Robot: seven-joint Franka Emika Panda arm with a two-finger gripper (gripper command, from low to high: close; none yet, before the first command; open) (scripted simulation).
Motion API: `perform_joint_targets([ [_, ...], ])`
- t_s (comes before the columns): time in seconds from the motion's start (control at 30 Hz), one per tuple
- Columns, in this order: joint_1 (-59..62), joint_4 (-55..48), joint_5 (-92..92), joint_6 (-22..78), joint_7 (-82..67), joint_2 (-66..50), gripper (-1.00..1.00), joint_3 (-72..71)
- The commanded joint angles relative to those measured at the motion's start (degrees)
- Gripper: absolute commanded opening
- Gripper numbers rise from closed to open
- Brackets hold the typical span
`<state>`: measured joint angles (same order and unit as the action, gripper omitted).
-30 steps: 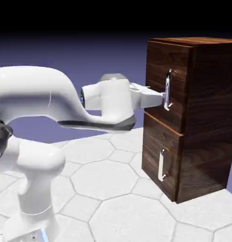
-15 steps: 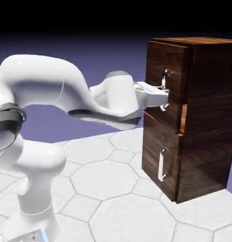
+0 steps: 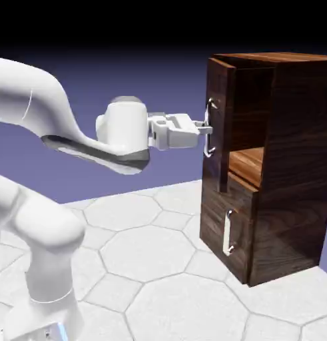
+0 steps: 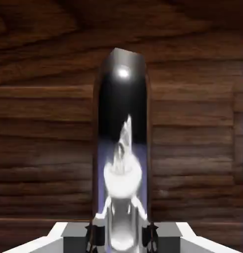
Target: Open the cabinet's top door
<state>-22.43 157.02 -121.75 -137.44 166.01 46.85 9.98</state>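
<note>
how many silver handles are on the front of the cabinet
2: one on the swung-out top door, gripped by the end effector; one on the closed lower panel.

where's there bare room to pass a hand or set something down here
A hand could likely pass through the opening between the swung-out top door and the cabinet's side wall; the wooden ledge inside shows a bare patch. It's crowded at the top handle, where the claw is closed on it.

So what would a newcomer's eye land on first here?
Likely the top door, swung partly open on the dark cabinet at the exterior view's right. Next, the white arm reaching in from the left, its gripper closed on that door's silver handle.
</note>
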Motion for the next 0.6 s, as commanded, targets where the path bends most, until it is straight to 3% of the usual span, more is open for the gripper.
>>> perform_joint_targets([
  [0.0,1.58,0.25,1.73,0.16,0.0,0.1,-1.0,-2.08],
  [0.3,17.51,1.31,15.84,-2.44,-0.2,2.5,-1.0,-20.7],
  [0.57,16.06,1.31,35.74,11.93,-7.29,3.69,-1.0,-32.59],
])
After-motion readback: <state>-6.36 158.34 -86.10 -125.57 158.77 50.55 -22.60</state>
